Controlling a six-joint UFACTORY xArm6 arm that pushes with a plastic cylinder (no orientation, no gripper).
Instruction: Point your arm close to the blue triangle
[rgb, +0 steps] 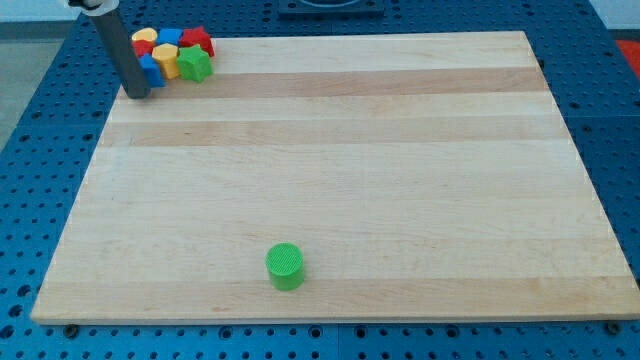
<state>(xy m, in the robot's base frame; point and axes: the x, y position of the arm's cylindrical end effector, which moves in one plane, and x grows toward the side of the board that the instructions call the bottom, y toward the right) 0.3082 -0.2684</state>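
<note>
**Tip at the block cluster, top-left corner of the board**

- My tip (138, 94): the lower end of my dark rod, resting on the wooden board (330, 190) at the view's top left, near the board's left edge. I have no fingers to open or clench; nothing is grasped, and the rod only stands against the surface.
- Blue block (152, 70): just to the right of my rod, touching it or nearly so; I cannot tell which. Its shape is partly hidden by the rod, so I cannot confirm it as a triangle. It is the closest block to my tip.
- Second blue block (170, 37): at the top of the cluster, between yellow and red; shape unclear.
- Yellow block (165, 58): just right of the nearer blue block, in the middle of the cluster.
- Second yellow block (145, 38): at the cluster's upper left, rounded outline.
- Green block (195, 65): on the cluster's right side, touching the yellow one.
- Red block (197, 41): at the cluster's upper right, above the green one.
- Green cylinder (286, 266): alone near the view's bottom edge of the board, well apart from my tip and the cluster.
- Blue perforated table (40, 150): surrounds the board on all sides.
</note>
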